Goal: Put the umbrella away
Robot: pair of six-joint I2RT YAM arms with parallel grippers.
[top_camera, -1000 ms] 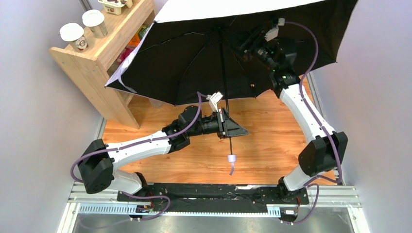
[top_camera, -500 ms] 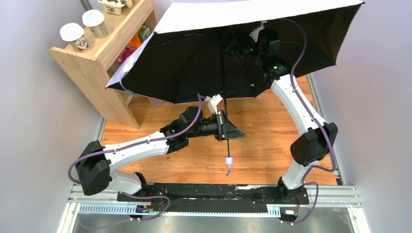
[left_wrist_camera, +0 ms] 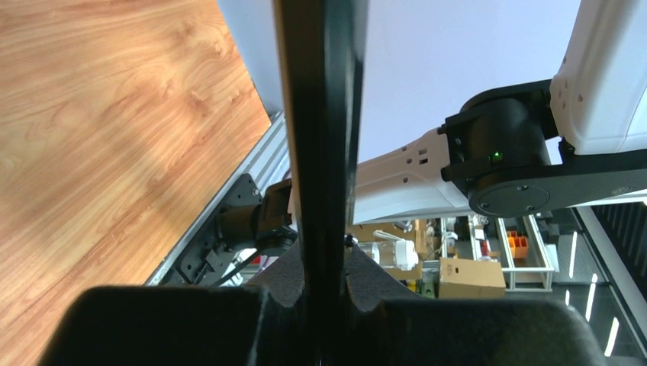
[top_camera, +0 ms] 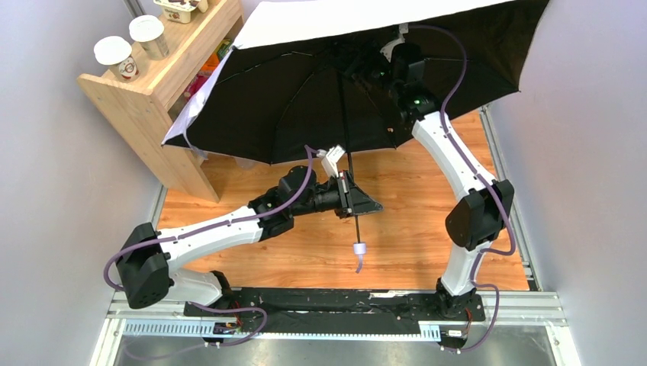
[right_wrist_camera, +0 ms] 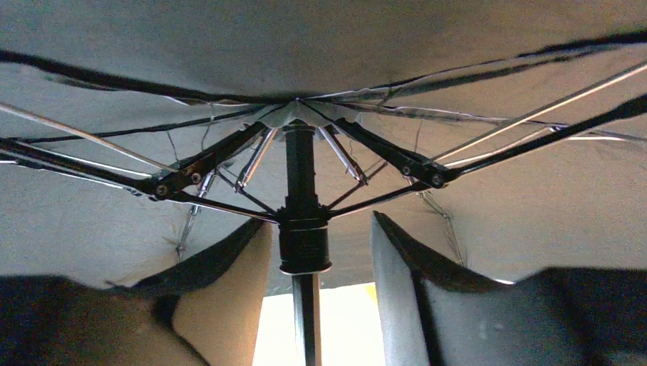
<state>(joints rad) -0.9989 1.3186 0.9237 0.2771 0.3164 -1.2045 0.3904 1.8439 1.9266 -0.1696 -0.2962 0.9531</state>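
- An open compact umbrella [top_camera: 282,99], black on its underside and pale white outside, is seen held above a wood-grain table [top_camera: 427,198]. Its canopy is spread at the far side, and the underside is turned toward the overhead camera.
- Its long axis is marked by the thin dark metal shaft [top_camera: 345,114], which runs from the canopy hub toward the near edge.
- A light wooden shelf unit [top_camera: 152,84] topped with paper cups is partly overlapped by the canopy's left rim.
- The left gripper [top_camera: 352,197] is clamped narrowly on the shaft low down, below the canopy's edge.
- The right gripper [right_wrist_camera: 320,221] is raised under the canopy, its jaws parted to either side of the black runner [right_wrist_camera: 304,244], with gaps showing on both sides.
- The small lavender handle [top_camera: 360,248] and its strap are pointed at the arm bases.
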